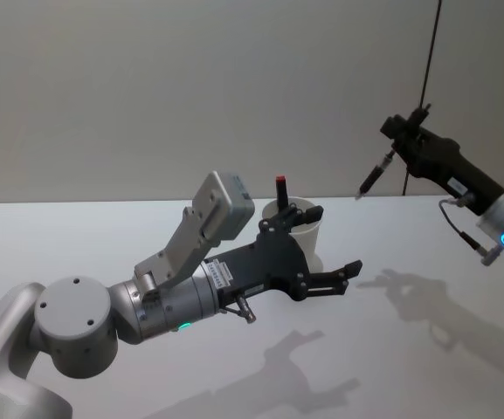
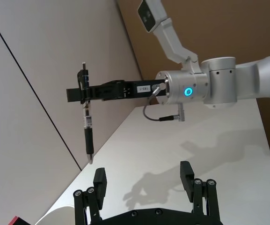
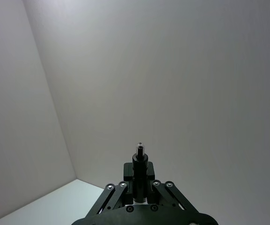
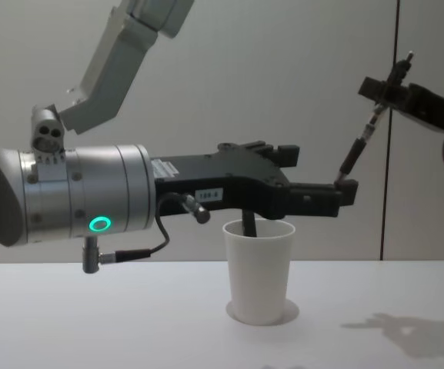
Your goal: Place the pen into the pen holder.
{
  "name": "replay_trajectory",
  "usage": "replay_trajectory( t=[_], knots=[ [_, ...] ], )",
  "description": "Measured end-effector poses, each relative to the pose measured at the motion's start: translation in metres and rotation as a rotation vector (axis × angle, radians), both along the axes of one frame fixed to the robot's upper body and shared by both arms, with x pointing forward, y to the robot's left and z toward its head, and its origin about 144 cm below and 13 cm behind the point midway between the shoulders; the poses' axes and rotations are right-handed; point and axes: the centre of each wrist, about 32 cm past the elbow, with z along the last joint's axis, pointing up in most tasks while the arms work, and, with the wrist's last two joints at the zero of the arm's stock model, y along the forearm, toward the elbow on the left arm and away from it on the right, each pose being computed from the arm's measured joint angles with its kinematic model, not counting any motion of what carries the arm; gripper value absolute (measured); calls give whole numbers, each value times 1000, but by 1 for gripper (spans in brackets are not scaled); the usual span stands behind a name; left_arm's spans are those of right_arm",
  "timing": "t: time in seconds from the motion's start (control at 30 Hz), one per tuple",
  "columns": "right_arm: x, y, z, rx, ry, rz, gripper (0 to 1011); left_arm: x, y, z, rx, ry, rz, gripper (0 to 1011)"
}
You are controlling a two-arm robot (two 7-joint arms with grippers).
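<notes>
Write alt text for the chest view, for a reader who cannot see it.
The right gripper, raised at upper right, is shut on a dark pen that hangs tilted, tip down, well above the table. The left gripper reaches across from the left, open, just over the white paper cup, which stands upright with a dark pen already in it.

I see the pen [image 1: 376,175] up in the air, well right of and above the cup: slim black barrel, tip down, tilted, clamped near its top end in the right gripper [image 1: 400,150]. The pen holder [image 4: 258,269] is a plain white tapered paper cup, upright on the white table [image 4: 91,315]. It already has a dark pen with a red cap [image 1: 281,194] standing in it.
</notes>
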Motion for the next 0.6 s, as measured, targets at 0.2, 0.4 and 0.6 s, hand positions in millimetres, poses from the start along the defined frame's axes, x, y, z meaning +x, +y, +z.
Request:
replay_trajectory(
  t=[0.2, 0.4, 0.6],
  knots=[
    [13, 2, -2, -5, 10, 12, 132, 0, 0, 0, 0, 0, 0, 1000],
    [24, 4, -2, -8, 14, 29, 132, 0, 0, 0, 0, 0, 0, 1000],
    [35, 8, -1, -12, 16, 49, 132, 0, 0, 0, 0, 0, 0, 1000]
  ],
)
